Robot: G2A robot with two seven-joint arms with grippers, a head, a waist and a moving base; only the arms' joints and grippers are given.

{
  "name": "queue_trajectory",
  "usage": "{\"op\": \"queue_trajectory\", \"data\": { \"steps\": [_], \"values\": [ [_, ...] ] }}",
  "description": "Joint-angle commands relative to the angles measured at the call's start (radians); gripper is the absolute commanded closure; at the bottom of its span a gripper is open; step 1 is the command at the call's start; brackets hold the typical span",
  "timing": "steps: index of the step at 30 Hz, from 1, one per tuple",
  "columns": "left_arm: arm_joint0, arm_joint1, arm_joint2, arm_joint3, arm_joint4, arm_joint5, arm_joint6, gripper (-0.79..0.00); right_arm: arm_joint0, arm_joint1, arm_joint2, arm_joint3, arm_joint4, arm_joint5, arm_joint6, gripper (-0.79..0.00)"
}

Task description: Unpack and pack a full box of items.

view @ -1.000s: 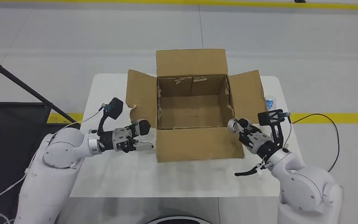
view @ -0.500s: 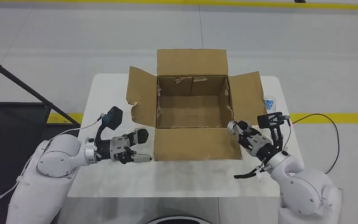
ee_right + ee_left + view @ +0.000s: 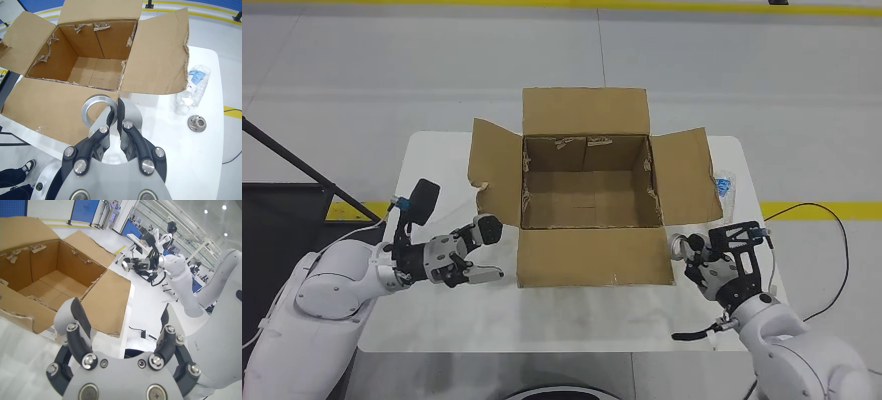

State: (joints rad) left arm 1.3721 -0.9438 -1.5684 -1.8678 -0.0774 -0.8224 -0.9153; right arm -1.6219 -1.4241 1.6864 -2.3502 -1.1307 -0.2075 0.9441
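Ring (image 3: 88, 110) placement is what the next move turns on. The right claw (image 3: 115, 113) pinches it by its wall, hole open to one side, just outside the near right corner of the box (image 3: 587, 200). The box stands mid-table (image 3: 442, 160) toward the far edge, flaps spread and nothing in it. From this claw the opening lies ahead and to the left, with the near flap folded down between them, so I judge that packing the ring means lifting it over that flap. Neither arm is plainly the nearer one. The left claw (image 3: 121, 311) is spread and holds nothing, off the box's near left corner. A bottle (image 3: 194, 85) and a flange (image 3: 196, 124) lie by the table's right edge.
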Motion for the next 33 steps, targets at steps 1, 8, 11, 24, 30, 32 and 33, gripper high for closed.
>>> {"op": "queue_trajectory", "data": {
  "steps": [1,8,11,24,30,32,33],
  "values": [
    [0.000,0.000,0.000,0.001,0.000,0.000,-0.003,-0.785,0.001,0.000,0.000,0.000,0.002,-0.001,0.001,0.000],
    [0.000,0.000,0.000,0.001,0.000,0.000,-0.003,-0.785,0.001,0.000,0.000,0.000,0.002,-0.001,0.001,0.000],
    [0.000,0.000,0.000,0.001,0.000,0.000,-0.003,-0.785,-0.001,0.000,0.001,0.007,-0.009,0.008,-0.016,0.000],
    [0.000,0.000,0.000,0.001,0.000,0.000,-0.003,-0.785,-0.004,0.014,0.117,0.025,0.049,0.104,-0.058,0.000],
    [0.000,0.000,0.000,0.001,0.000,0.000,-0.003,-0.785,-0.004,0.025,0.166,0.031,0.036,0.114,-0.029,0.000],
    [0.000,0.000,0.000,0.001,0.000,0.000,-0.003,-0.785,0.003,0.028,0.177,0.036,0.033,0.117,-0.019,0.000],
    [0.000,0.000,0.000,0.001,0.000,0.000,-0.003,-0.785,0.007,0.030,0.179,0.037,0.034,0.118,-0.015,0.000]
  ]
}}
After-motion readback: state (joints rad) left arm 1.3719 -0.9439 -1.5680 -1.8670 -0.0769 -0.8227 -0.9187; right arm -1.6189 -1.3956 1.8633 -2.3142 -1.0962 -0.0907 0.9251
